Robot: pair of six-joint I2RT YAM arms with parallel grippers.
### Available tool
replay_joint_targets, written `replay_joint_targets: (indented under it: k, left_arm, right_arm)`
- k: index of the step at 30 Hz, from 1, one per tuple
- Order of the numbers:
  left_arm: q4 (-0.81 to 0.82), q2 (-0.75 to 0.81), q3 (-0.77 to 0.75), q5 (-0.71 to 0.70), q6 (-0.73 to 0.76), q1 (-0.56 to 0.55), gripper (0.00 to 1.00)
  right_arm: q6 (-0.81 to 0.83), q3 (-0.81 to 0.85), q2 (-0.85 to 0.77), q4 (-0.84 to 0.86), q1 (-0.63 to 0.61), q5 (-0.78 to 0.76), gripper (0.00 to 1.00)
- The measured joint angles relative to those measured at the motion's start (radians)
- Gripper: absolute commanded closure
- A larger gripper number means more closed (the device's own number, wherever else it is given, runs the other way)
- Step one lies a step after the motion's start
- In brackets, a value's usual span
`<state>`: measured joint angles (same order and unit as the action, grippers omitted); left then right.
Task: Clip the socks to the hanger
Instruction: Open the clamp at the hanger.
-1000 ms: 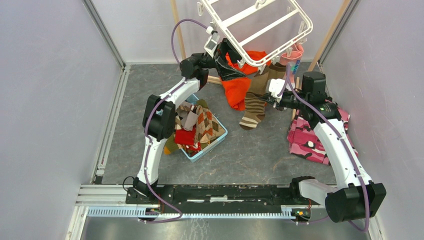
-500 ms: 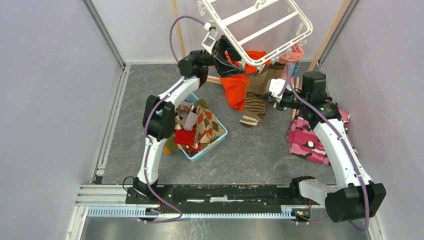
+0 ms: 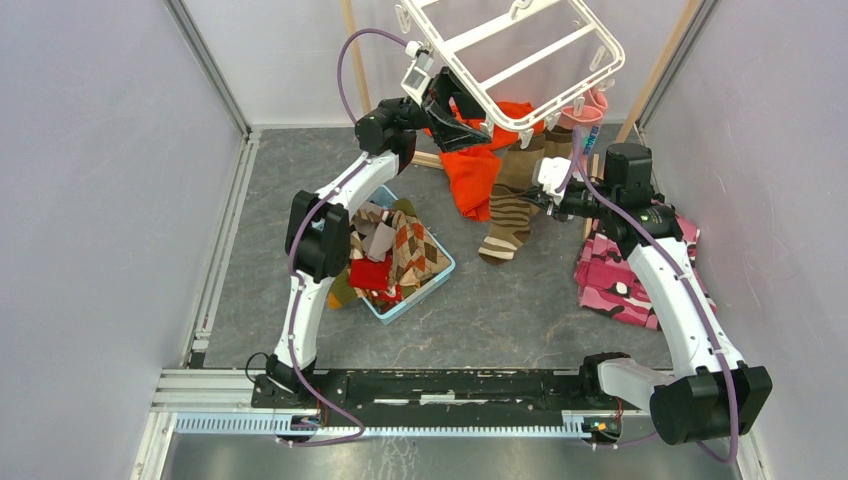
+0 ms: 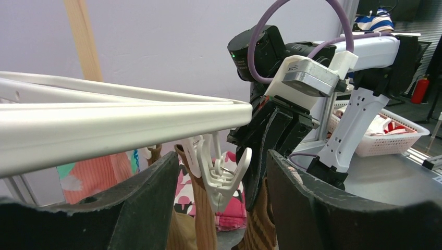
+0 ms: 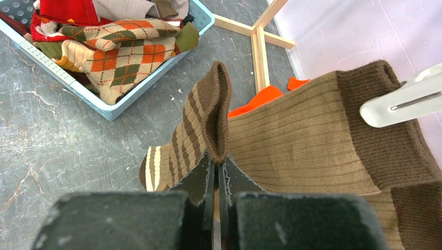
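striped sock raised beside the hanger, one clip framed by the left fingers

right gripper (image 5: 216,169) is pinched together on the cuff of the brown-and-tan striped sock (image 5: 190,127). the sock hangs limp just beside a plain brown sock (image 5: 312,140), whose cuff sits in another clip (image 5: 401,101). left gripper (image 4: 223,156) has its jaws apart with a dangling clip (image 4: 216,174) of the white hanger (image 3: 535,55) between them; no contact visible. more socks lie in the blue basket (image 3: 449,265). judgement: the sock is light, soft and floppy, so hold it by the thick cuff edge. the hanger looks stiff but probably swings. the clip is likely springy plastic; squeeze its upper tabs gently.
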<state>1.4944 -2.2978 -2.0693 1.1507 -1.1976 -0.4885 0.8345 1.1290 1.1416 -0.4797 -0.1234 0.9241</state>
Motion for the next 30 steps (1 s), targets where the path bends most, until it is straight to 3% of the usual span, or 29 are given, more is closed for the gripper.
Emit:
replay_joint_targets:
  k: [10, 24, 30]
  left_arm:
    - [0.001, -0.02, -0.027, -0.042, -0.048, 0.0, 0.42]
    - [0.003, -0.048, -0.066, -0.053, -0.089, 0.0, 0.88]
    - [0.004, -0.049, -0.067, -0.054, -0.093, 0.0, 0.9]
  right_arm:
    - [0.0, -0.001, 0.0, 0.0, 0.0, 0.0, 1.0]
    - [0.0, -0.008, 0.0, -0.002, 0.0, 0.0, 1.0]
    - [0.0, -0.008, 0.0, -0.003, 0.001, 0.0, 1.0]
